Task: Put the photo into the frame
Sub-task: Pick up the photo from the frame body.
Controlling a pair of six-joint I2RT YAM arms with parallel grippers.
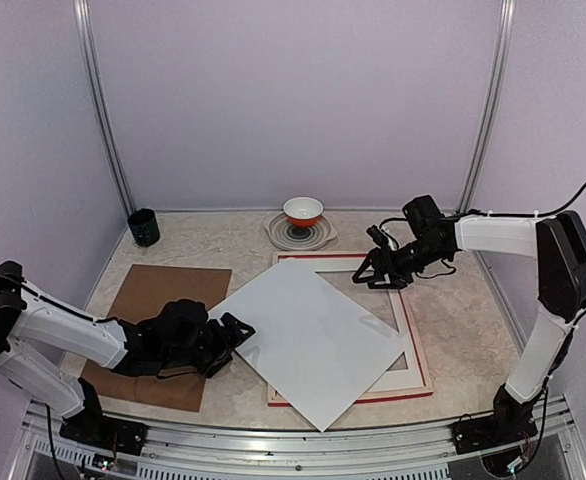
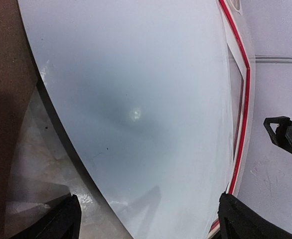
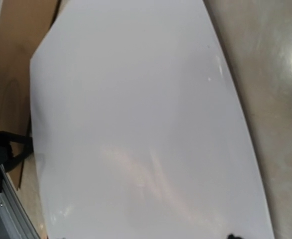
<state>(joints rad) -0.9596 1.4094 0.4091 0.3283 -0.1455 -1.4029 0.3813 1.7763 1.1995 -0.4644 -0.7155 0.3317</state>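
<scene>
Left pincer (image 1: 241, 338) splayed at photo (image 1: 318, 340)'s corner, photo askew across frame (image 1: 416, 345); right pincer (image 1: 371, 278) part open.

Photo (image 1: 313, 335) lies askew on frame (image 1: 414, 340) — board (image 1: 155, 296) left.

black cup (image 1: 143, 227) far-left | red bowl (image 1: 303, 210) on plate (image 1: 320, 238) | brown board (image 1: 163, 290) left

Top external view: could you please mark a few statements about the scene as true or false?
1. The photo lies skewed across the frame, white side up. True.
2. The brown board lies right of the frame. False: it lies to its left, under the left arm.
3. A bowl stands beyond the frame's far edge. True.
4. The right tool is at the frame's near edge. False: it is at the far edge.
</scene>
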